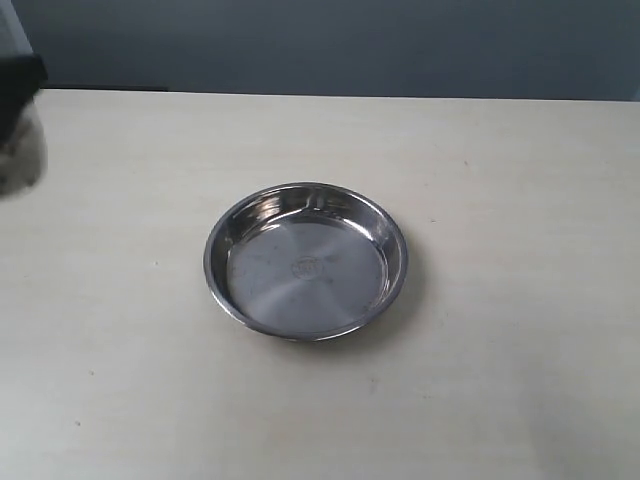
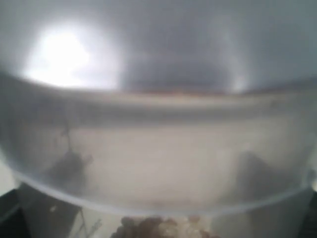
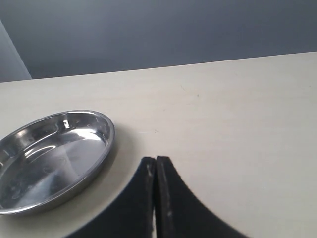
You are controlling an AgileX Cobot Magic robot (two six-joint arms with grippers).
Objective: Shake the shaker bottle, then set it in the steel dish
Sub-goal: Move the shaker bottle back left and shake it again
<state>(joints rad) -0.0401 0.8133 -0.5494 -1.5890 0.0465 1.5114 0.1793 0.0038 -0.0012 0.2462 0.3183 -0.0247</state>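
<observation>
Although blurred at the far left edge of the exterior view, the shaker bottle (image 1: pixel 20 150) is identifiable, with a dark mass directly above it. Its frosted wall (image 2: pixel 158 148) fills the left wrist view at very close range, and beige-brown grains (image 2: pixel 158 229) show inside it. The left fingers (image 2: pixel 7 218) appear only as dark shapes at the corners of that view; they stand wide, clasping the bottle between them.

The bottle is well apart from the steel dish (image 1: pixel 300 300), which sits flat near the middle of the bench (image 1: pixel 500 380) with nothing in it; a small stamped mark (image 1: pixel 305 267) shows at its centre. The right fingers (image 3: pixel 171 198) are pressed together with nothing between them, above bare bench just beside the dish rim (image 3: pixel 110 130). A grey-blue wall (image 1: pixel 350 45) backs the bench.
</observation>
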